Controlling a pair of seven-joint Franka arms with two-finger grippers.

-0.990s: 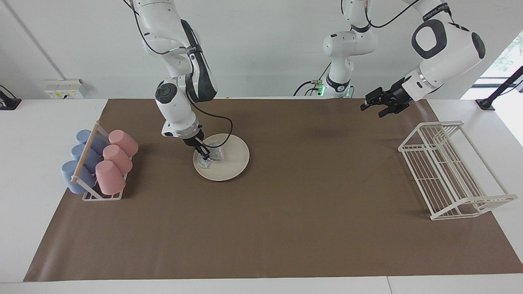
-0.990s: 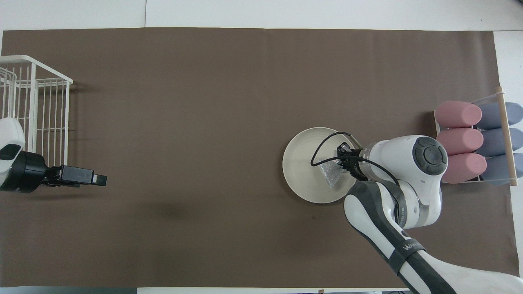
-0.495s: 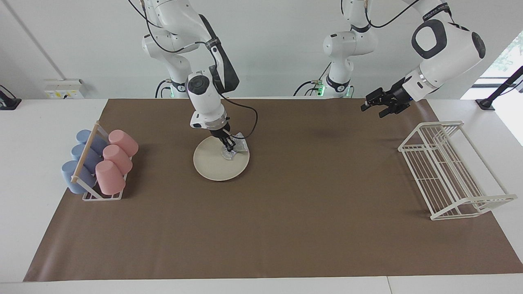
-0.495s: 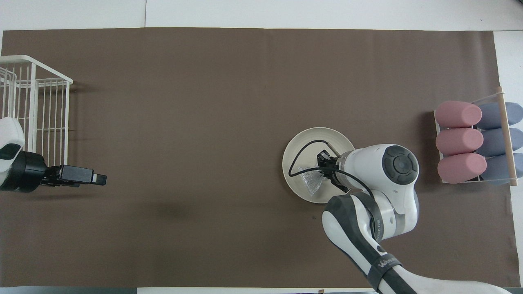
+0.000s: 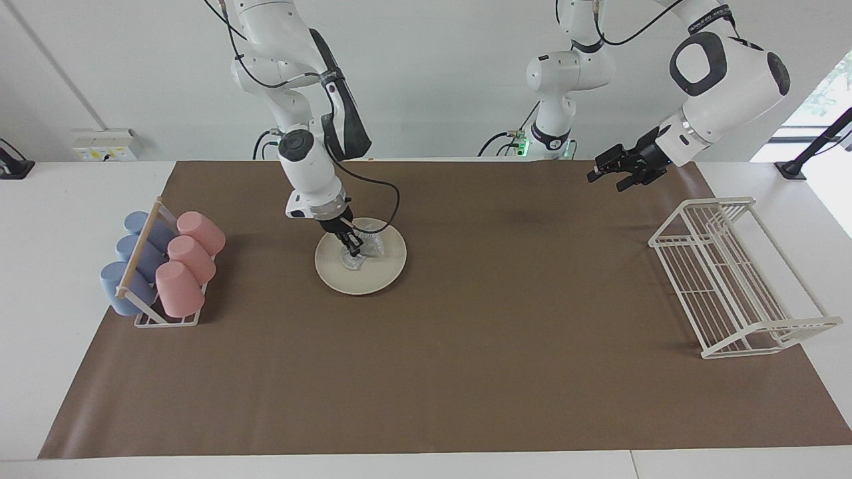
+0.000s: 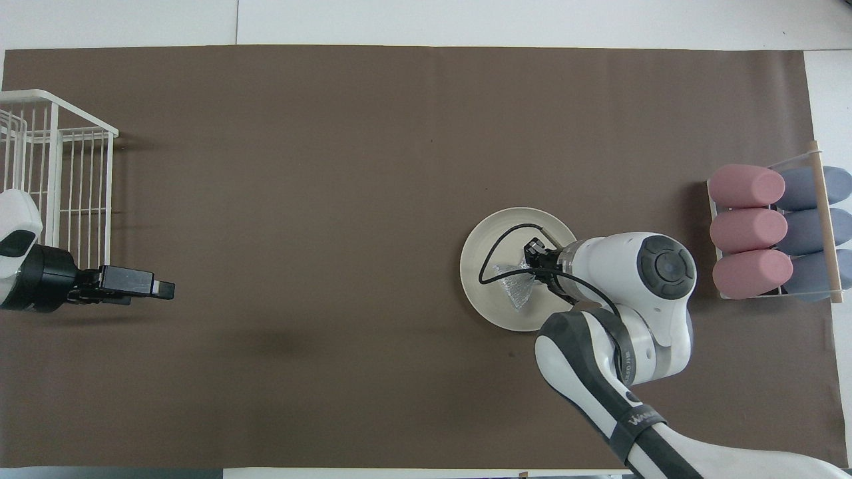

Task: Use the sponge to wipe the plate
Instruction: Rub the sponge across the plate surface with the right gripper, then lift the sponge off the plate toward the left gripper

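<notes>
plate [image 5: 363,266]: on the brown mat, toward the right arm's end of the table, near the cup rack [image 5: 163,266]
sponge [image 5: 359,251]: lying on the plate, pinched by the right gripper
right gripper [image 5: 351,250]: down on the plate, fingers squeezed tight on the sponge
left gripper [image 5: 609,171]: waiting up in the air over the mat's edge by the wire rack [image 5: 732,279], fingers apart, holding nothing

Right hand [image 5: 351,251] low, clenched; left hand [image 5: 609,174] raised, spread.
</notes>
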